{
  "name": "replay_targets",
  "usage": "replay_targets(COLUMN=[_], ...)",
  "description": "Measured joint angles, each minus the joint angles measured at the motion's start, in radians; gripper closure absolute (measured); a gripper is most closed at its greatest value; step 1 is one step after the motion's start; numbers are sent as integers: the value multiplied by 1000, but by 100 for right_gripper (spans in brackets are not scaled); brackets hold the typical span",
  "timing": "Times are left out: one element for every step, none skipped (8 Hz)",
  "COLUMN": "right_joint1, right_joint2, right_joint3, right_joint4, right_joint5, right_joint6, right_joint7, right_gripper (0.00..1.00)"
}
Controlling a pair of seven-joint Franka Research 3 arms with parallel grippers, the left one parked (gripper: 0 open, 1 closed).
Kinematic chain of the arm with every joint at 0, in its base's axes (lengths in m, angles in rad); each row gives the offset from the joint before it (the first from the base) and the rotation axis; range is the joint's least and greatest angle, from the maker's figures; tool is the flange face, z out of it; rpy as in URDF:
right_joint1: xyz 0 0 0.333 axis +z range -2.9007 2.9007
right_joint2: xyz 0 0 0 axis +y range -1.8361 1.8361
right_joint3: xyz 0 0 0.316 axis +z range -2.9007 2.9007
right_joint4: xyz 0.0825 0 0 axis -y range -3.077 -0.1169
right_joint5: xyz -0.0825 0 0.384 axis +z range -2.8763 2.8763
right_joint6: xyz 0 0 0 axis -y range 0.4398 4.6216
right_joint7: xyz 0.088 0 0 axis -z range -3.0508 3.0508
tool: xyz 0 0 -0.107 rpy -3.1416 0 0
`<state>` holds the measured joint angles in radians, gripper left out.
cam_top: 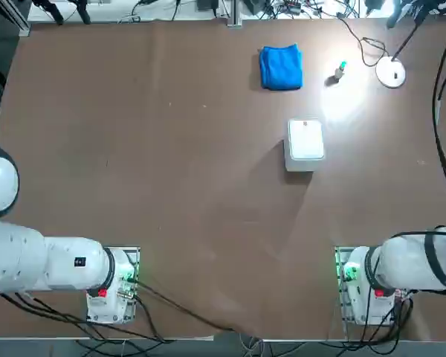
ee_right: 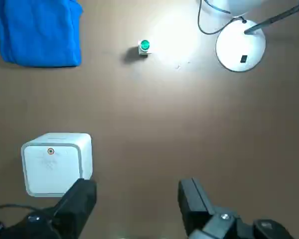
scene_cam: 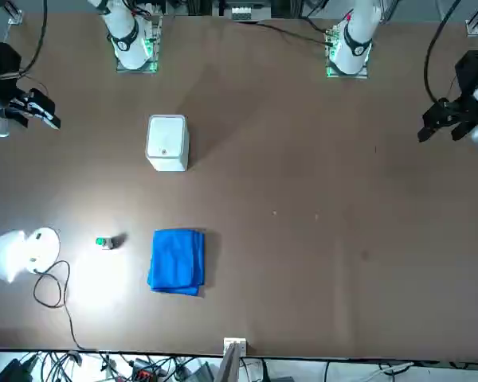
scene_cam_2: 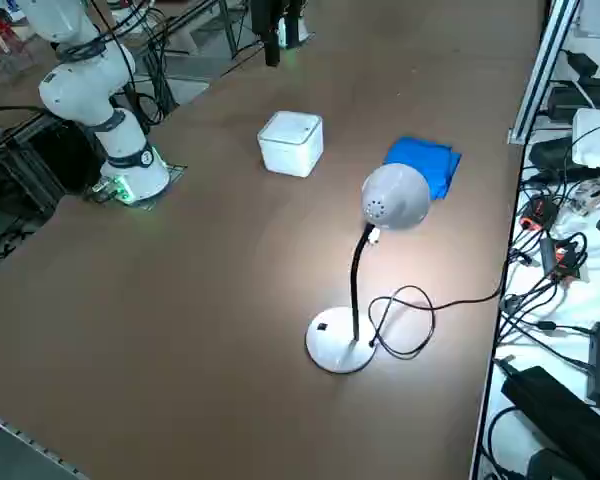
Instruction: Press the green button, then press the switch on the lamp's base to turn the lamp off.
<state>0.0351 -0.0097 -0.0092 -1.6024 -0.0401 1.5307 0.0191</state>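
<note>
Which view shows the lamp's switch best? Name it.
Right wrist view: the switch shows as a clear dark rectangle on the lamp's base. The right side view shows it smaller; in the top and front views glare hides it.

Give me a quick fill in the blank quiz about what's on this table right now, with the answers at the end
1. The lamp is switched ____.
2. The green button stands between the lamp's base and the ____ cloth.
3. The right gripper, its fingers ____, hangs above the table beside the white box, holding nothing.
4. The small black switch sits on the lamp's ____.

Missing words: on; blue; open; base
</note>
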Motion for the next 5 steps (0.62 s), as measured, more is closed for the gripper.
replay_targets(right_joint1=[0, 0, 0, -1, -1], right_joint2=[0, 0, 0, 0, 0], right_joint3=[0, 0, 0, 0, 0], right_joint4=[0, 0, 0, 0, 0], right_joint5=[0, 0, 0, 0, 0], right_joint6=[-1, -2, -2, -2, -4], right_joint7=[0, 0, 0, 0, 0], right_gripper=[0, 0, 0, 0, 0])
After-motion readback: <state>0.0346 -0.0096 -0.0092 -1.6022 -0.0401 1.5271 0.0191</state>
